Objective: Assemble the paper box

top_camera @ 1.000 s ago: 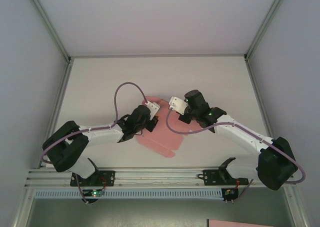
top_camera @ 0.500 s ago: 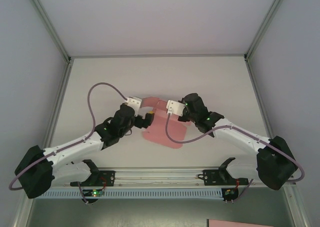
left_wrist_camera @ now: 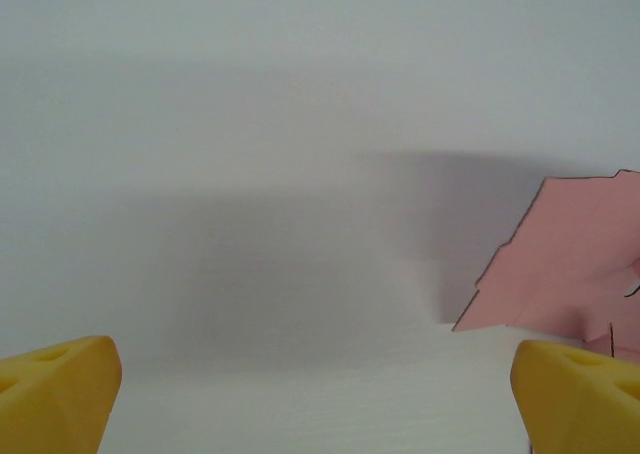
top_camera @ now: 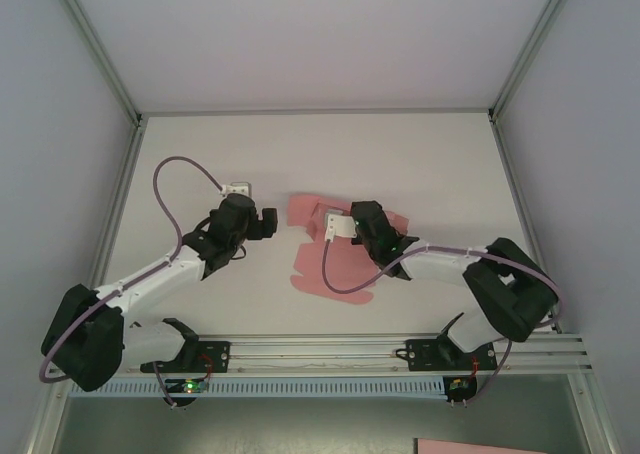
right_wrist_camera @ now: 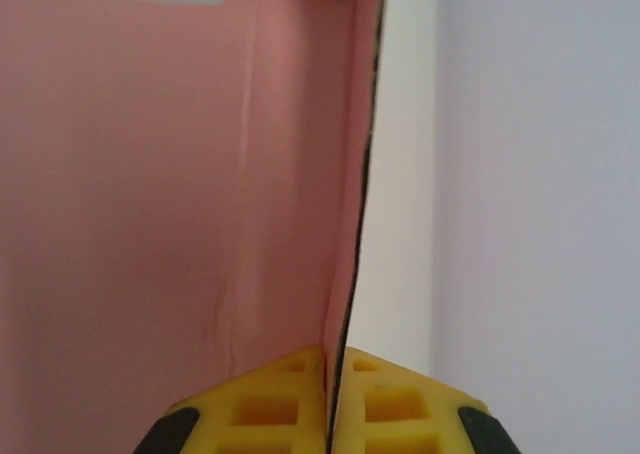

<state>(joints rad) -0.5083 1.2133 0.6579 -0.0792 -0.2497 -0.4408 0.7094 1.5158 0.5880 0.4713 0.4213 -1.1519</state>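
My right pincer [right_wrist_camera: 335,394] is pinched tight on a raised edge of the paper box [right_wrist_camera: 170,174]; the thin pink wall stands upright between the yellow pads [right_wrist_camera: 400,399]. My left pincer [left_wrist_camera: 318,399] gapes wide with nothing in it, over bare table just left of the sheet. The box [top_camera: 335,269] lies mostly flat, flaps spread, about midway across the white table [top_camera: 420,154] and nearer its near edge. Pale grey walls close in the left, right and far sides, with metal posts [top_camera: 95,49] at the corners. An aluminium rail [top_camera: 320,352] runs along the near edge. A purple cable [top_camera: 175,174] loops above the left arm; another crosses the sheet.
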